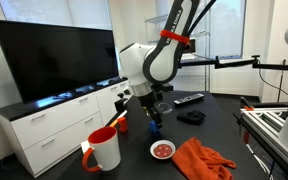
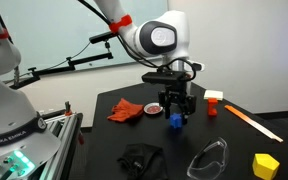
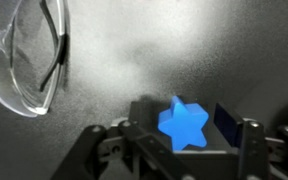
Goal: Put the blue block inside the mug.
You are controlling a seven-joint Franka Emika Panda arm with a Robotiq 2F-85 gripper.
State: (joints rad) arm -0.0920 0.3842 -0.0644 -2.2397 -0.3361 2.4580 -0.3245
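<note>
Wrist view: gripper (image 3: 176, 140) spread wide, nothing held, straddling a blue star (image 3: 184, 125).
Blue block (image 3: 224, 120): darker piece, I think, between star and one finger.
Risk: I clamp the star, which never belongs in the mug (image 1: 104, 150).

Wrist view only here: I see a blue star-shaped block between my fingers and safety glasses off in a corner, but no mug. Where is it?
Observer: The white mug stands on the same dark table, off to one side of the gripper and outside your picture.
Operator: Is it upright, or tipped over?
Observer: Upright, with its opening facing up, in the first exterior view.
</note>
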